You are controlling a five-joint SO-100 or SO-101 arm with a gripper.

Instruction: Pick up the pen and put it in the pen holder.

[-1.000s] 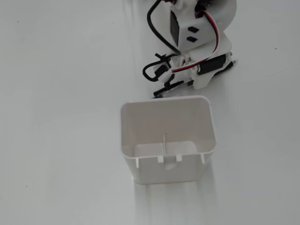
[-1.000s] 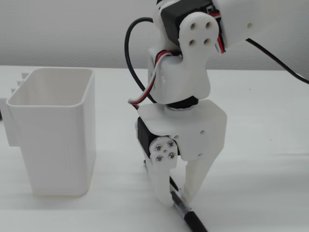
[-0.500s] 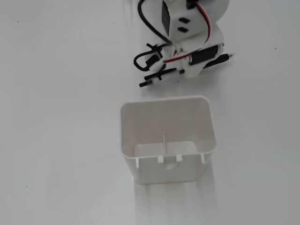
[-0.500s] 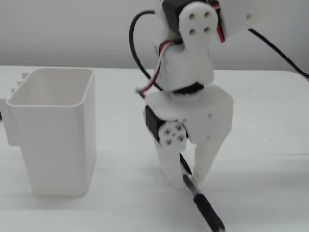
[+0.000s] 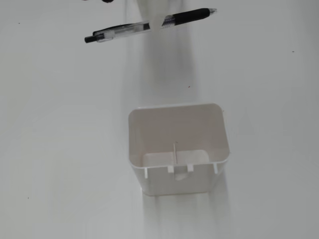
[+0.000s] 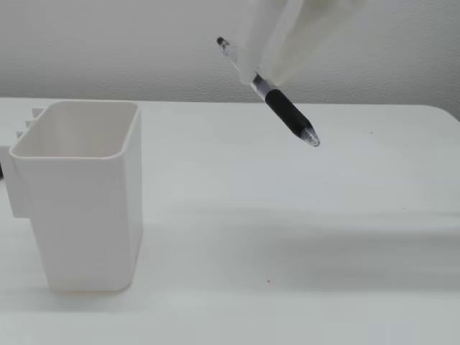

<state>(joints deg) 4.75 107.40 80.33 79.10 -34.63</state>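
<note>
White and matte, the bench (image 6: pixel 302 237) fills both fixed views, with only a few tiny dark specks and one reddish fleck on it. In the side-on fixed view a pale textured wall (image 6: pixel 108 50) rises directly behind its far edge.

Nearest the camera in that view stands the pen holder (image 6: pixel 79 201), a white rectangular plastic tub with rounded corners, upright on the bench at the left, its mouth open upward and small tabs jutting from its left side. From above (image 5: pixel 177 149) it sits in the lower middle of the picture, its interior visible with a thin rib and a few notches along the near wall.

Farther back and higher, the pen (image 6: pixel 277 100) is off the bench, held in the air well apart from the holder. Seen side-on, its long axis slants steeply: the clear tip points down and to the right, the dark clicker end up and to the left, black grip section toward the tip. From above (image 5: pixel 119 31) it runs nearly across the picture, tip to the right and slightly higher, clicker end to the left.

Pale and blurred, the gripper (image 6: pixel 266 61) is closed narrowly around the pen's middle; in the overhead view a white finger (image 5: pixel 155 21) crosses the barrel.
</note>
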